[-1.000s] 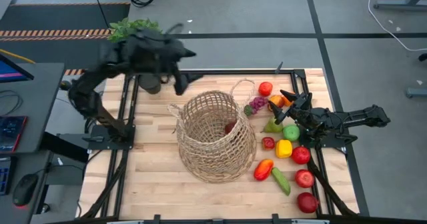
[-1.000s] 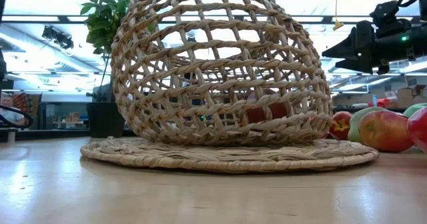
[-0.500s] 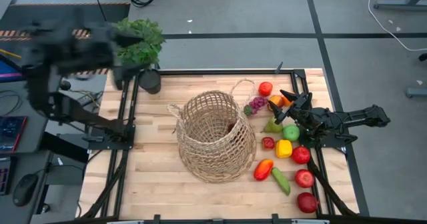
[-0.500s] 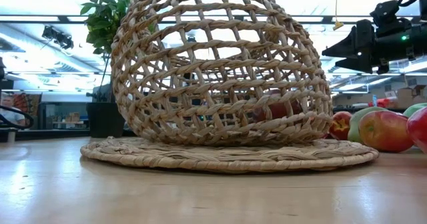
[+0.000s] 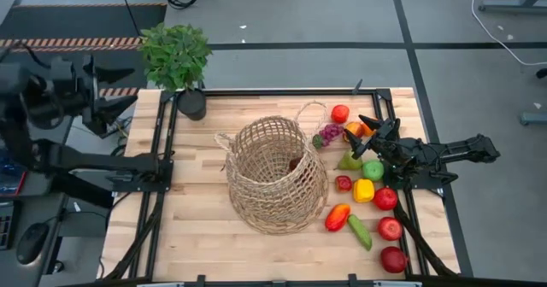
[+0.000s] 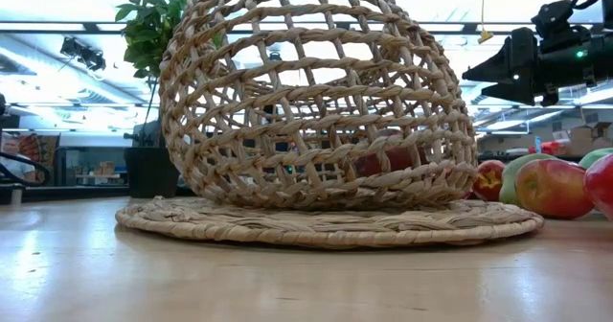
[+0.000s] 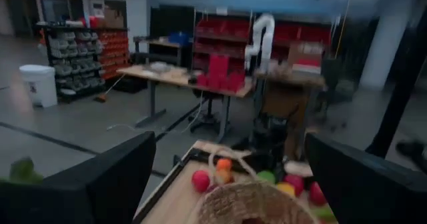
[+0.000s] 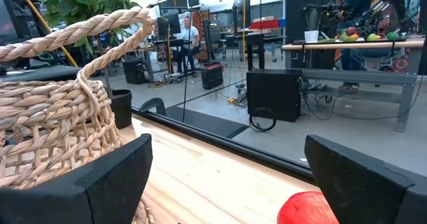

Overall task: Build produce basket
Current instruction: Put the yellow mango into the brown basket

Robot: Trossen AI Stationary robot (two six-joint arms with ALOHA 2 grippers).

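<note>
The tan wicker basket [image 5: 275,174] stands on its broad woven base mid-table, with one red fruit [image 5: 295,162] inside. The rest of the produce lies on the wood to its right: grapes [image 5: 329,134], a pear [image 5: 349,161], a green apple [image 5: 373,169], a yellow pepper [image 5: 364,190], a cucumber [image 5: 360,232] and red apples [image 5: 391,228]. My right gripper [image 5: 373,129] hovers open over the far end of that produce, pointing at the basket's loop handle [image 8: 100,34]. My left gripper [image 5: 124,89] is open and raised beyond the table's left edge, holding nothing.
A leafy potted plant [image 5: 191,103] stands at the table's far left corner, close to my left gripper. Black frame rails [image 5: 162,163] run along both sides of the table. Bare wood lies left of and in front of the basket.
My left arm has drawn back from above the plant pot at the table's far left, swinging out past the left edge. It stays open and holds nothing. The plant, covered by the arm before, now shows.
</note>
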